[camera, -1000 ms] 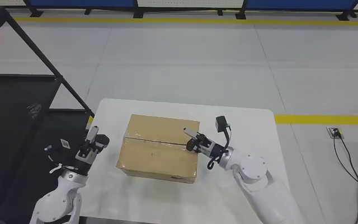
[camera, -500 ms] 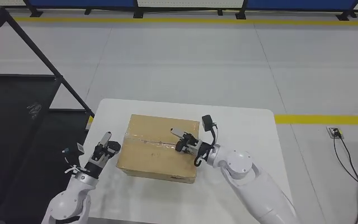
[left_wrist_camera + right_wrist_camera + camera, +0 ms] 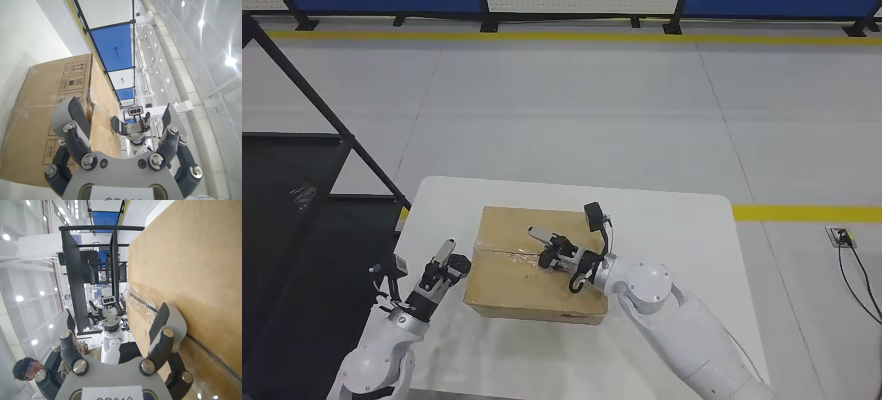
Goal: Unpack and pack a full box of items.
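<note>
Your cardboard box (image 3: 537,275) sits shut in the middle of the white worktop (image 3: 682,225). Clear tape (image 3: 140,300) runs along its top seam and down one end, and what it holds is hidden. On that end panel you'll find black printed handling marks (image 3: 74,69): a pair of up arrows and framed symbols with small text. Your left gripper (image 3: 452,258) hangs just beside that end, fingers spread wide. Your right gripper (image 3: 539,247) is over the box top, fingers wide too, one finger against the cardboard beside the seam.
</note>
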